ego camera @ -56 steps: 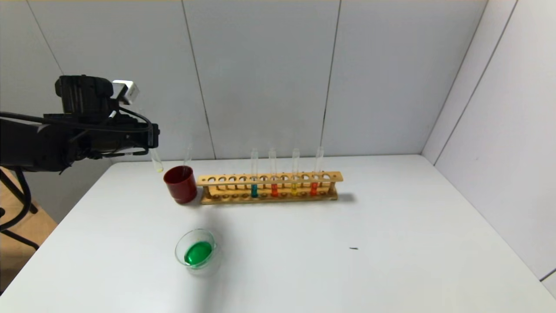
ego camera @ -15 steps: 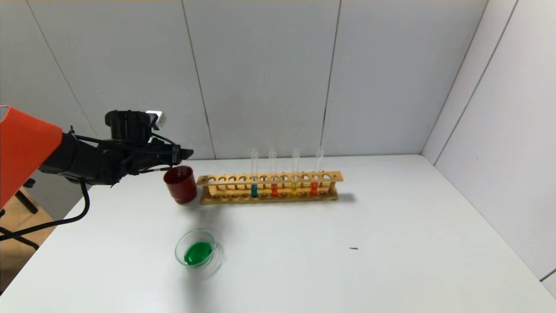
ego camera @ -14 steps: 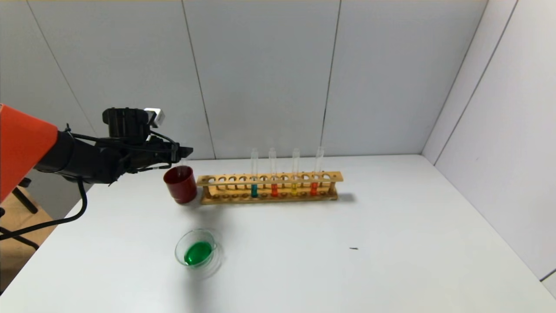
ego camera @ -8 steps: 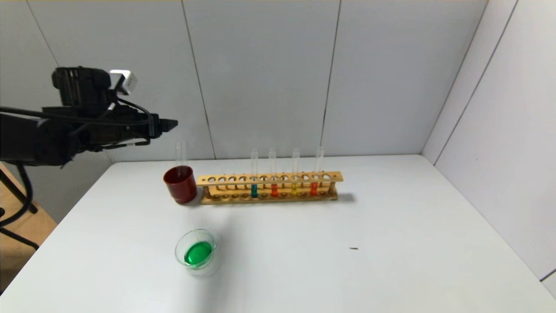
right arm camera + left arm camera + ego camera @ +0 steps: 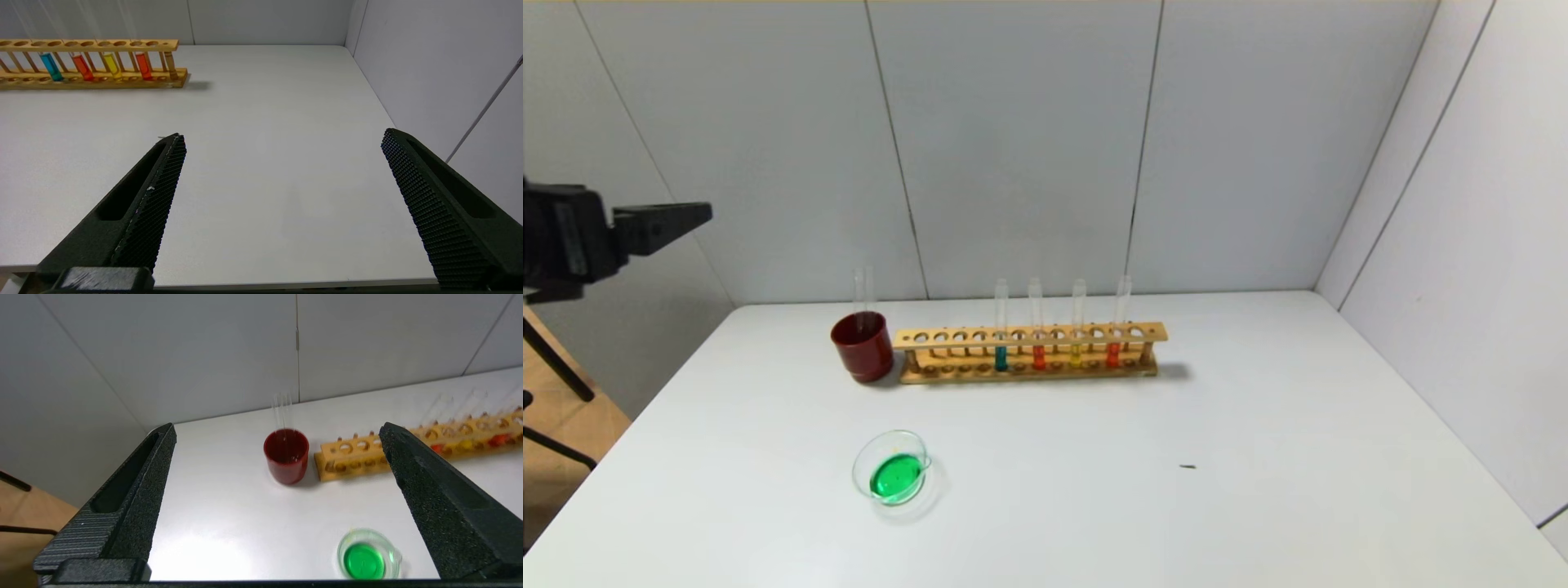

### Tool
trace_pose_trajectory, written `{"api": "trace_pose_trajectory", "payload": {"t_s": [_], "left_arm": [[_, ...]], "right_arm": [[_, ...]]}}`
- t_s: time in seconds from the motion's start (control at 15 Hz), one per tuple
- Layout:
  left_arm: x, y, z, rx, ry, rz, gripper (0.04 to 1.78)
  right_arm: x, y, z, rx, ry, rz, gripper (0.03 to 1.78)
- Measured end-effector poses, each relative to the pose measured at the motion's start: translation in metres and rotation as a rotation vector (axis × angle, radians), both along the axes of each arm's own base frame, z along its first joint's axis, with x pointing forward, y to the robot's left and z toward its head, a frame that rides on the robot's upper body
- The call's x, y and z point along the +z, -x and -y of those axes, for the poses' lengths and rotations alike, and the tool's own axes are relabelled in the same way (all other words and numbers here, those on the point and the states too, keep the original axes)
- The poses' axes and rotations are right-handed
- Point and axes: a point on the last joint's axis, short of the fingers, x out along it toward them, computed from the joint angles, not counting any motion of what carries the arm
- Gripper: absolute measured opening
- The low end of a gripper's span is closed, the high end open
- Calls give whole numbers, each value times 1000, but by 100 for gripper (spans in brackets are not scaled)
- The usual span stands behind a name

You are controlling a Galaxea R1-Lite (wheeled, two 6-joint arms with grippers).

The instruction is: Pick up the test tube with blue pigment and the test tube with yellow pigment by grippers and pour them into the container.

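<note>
The empty test tubes (image 5: 863,290) are standing nearly upright in the dark red cup (image 5: 863,346), long axes vertical, open mouths pointing up; they are clear, and whether there are one or two of them is hard to make out, as is which pigment each held. The cup is sitting at the far left of the white table (image 5: 1176,506), just beside the left end of the wooden rack (image 5: 1029,353). The rack is running left to right along the far side of the table and is holding four upright tubes: a teal tube (image 5: 1001,327), an orange-red tube (image 5: 1036,325), a yellow tube (image 5: 1077,323) and another orange-red tube (image 5: 1117,322), all with their liquid at the bottom and mouths up. The container (image 5: 892,469) is resting on the near left part of the table, well apart from the cup, and is holding bright green liquid.

The left gripper (image 5: 278,433) is hanging off the left edge of the table, high and to the left of the cup, its jaws spread wide and grasping nothing; in the head view most of it is cut off by the frame edge. The right gripper (image 5: 282,136) is showing only in its own wrist view, sitting near the near right edge of the table with its jaws likewise released and empty.
</note>
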Motion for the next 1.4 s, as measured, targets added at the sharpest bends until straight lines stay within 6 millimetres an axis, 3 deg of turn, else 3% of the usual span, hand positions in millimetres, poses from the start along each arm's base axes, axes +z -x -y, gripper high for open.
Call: {"api": "trace_pose_trajectory", "payload": {"t_s": [0.33,0.87,1.07,1.4], "left_arm": [[-29,86,0,-4,-26,63,175],[-77,184,-1,1,-27,204,175],[-106,199,-2,13,-24,234,175],[-162,194,-2,34,-25,143,175]], "right_arm": [[0,0,0,0,0,0,175],[0,0,0,0,0,0,175],[0,0,0,0,0,0,175],[0,0,0,0,0,0,175]]}}
